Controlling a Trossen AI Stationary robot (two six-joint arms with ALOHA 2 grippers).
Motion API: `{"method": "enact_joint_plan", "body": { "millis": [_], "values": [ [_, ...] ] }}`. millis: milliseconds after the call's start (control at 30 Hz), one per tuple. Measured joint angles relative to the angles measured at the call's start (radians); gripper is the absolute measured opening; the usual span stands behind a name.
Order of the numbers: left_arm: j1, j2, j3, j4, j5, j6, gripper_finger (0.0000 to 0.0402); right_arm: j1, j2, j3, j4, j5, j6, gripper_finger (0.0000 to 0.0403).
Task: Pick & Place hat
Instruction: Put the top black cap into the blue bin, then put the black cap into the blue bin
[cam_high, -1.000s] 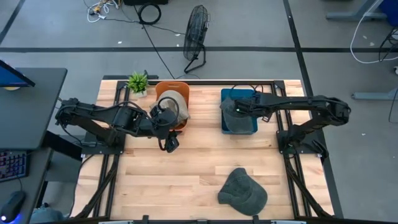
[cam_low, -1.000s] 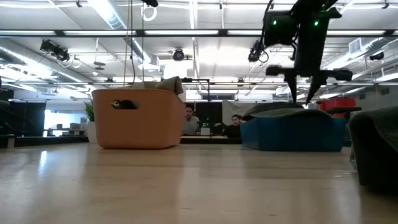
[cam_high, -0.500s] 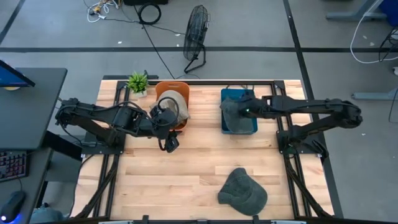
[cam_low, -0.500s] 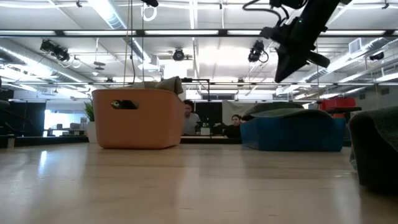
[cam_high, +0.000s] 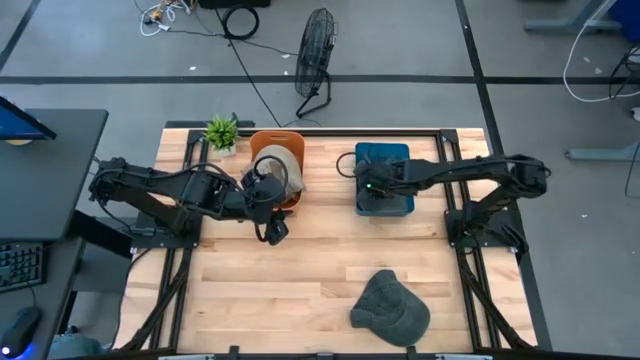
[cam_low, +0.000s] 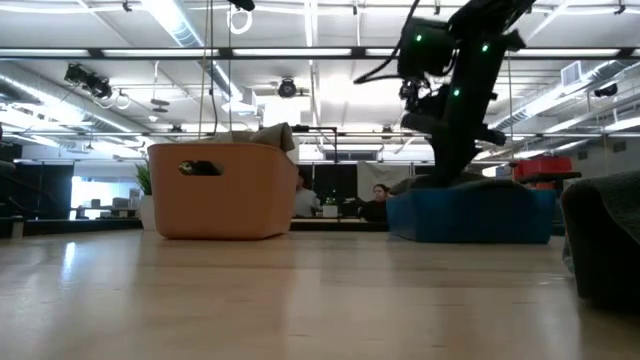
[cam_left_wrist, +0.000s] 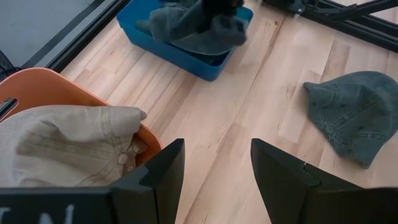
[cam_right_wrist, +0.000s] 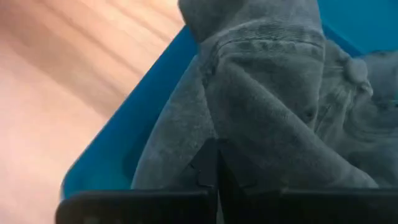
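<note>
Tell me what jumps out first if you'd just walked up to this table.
The right hand sits down in the blue bin at the table's back, pressed into a grey hat there. Beside it, an orange bin holds a tan hat, with the left hand open just in front of it. A second grey hat lies loose near the front edge.

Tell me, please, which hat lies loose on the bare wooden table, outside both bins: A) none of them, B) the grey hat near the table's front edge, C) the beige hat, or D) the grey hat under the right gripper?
B: the grey hat lies flat on the wooden table, while the beige hat sits in the orange bin and another grey hat fills the blue bin.
</note>
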Motion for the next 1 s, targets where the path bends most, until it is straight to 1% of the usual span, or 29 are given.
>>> {"method": "enact_joint_plan", "body": {
  "millis": [133, 300, 500, 600, 733, 833, 1000],
  "values": [
    [0.000, 0.000, 0.000, 0.000, 0.000, -0.020, 0.0188, -0.025, 0.044, 0.000, 0.009, 0.018, 0.020, 0.0001],
    [0.000, 0.000, 0.000, 0.000, 0.000, -0.021, 0.0188, -0.043, 0.045, -0.001, 0.052, 0.034, 0.005, 0.0001],
    [0.000, 0.000, 0.000, 0.000, 0.000, -0.021, 0.0188, -0.053, 0.043, -0.001, 0.057, -0.010, -0.015, 0.0000],
    [0.000, 0.000, 0.000, 0.000, 0.000, -0.021, 0.0188, -0.042, 0.001, 0.002, 0.030, -0.055, -0.010, 0.0000],
    [0.000, 0.000, 0.000, 0.002, 0.000, -0.021, 0.0188, -0.005, -0.080, 0.060, -0.089, -0.090, 0.019, 0.0000],
    [0.000, 0.000, 0.000, 0.011, 0.000, -0.022, 0.0188, 0.047, -0.150, 0.127, -0.165, -0.105, 0.027, 0.0000],
    [0.000, 0.000, 0.000, 0.027, 0.000, -0.021, 0.0188, 0.149, -0.230, 0.213, -0.209, -0.210, 0.095, 0.0000]
  ]
}}
